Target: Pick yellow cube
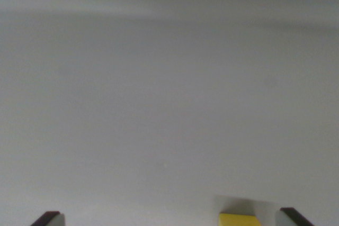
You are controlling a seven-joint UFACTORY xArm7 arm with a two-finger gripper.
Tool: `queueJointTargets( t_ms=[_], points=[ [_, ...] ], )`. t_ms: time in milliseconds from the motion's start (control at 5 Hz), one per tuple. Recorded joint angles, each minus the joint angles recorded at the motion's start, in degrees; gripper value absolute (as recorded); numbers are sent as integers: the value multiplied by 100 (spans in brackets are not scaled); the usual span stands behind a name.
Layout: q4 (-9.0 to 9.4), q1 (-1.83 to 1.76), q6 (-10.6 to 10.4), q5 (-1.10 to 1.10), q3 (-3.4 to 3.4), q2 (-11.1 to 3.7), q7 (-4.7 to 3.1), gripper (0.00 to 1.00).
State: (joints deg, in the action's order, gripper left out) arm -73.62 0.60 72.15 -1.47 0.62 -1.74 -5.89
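**Operator:** Pale grey surface (169, 104) fills nearly the whole wrist view, blurred and bare, with a soft darker band across the top of the frame. Everything that matters to me sits along the bottom edge.

**Observer:** What do you have down there?

**Operator:** Two dark fingertips (48, 218) poke up, one at the lower left corner and one at the lower right. They stand wide apart, so I read the hand (169, 220) as released, with nothing between the tips being gripped.

**Observer:** And the yellow cube?

**Operator:** The yellow cube (239, 219) shows only as a strip of its top at the bottom edge, right of centre. It lies inside the gap between the tips, but far off the middle: just beside the tip on the wrist view's right, well apart from the one on the left. A faint shadow rises just above it on the surface.

**Observer:** So the closing line isn't centred on it.

**Operator:** That's my judgement. The cube lies toward the lower right from the midpoint of the hand, so I'd want the hand shifted toward the wrist view's right before closing. Otherwise the right tip likely meets it first and nudges it sideways. I can't tell how high the tips are above the surface, since most of the cube is cut off by the frame.
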Motion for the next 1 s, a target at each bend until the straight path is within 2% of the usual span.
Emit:
queueJointTargets(
  t_ms=[200,400,600,800,1000],
  points=[
    [235,29,-255,-34,45,-43,-86,0],
    [235,29,-255,-34,45,-43,-86,0],
    [477,59,-517,-69,91,-87,-174,0],
    [477,59,-517,-69,91,-87,-174,0],
    [724,90,-785,-104,138,-133,-265,0]
  ],
)
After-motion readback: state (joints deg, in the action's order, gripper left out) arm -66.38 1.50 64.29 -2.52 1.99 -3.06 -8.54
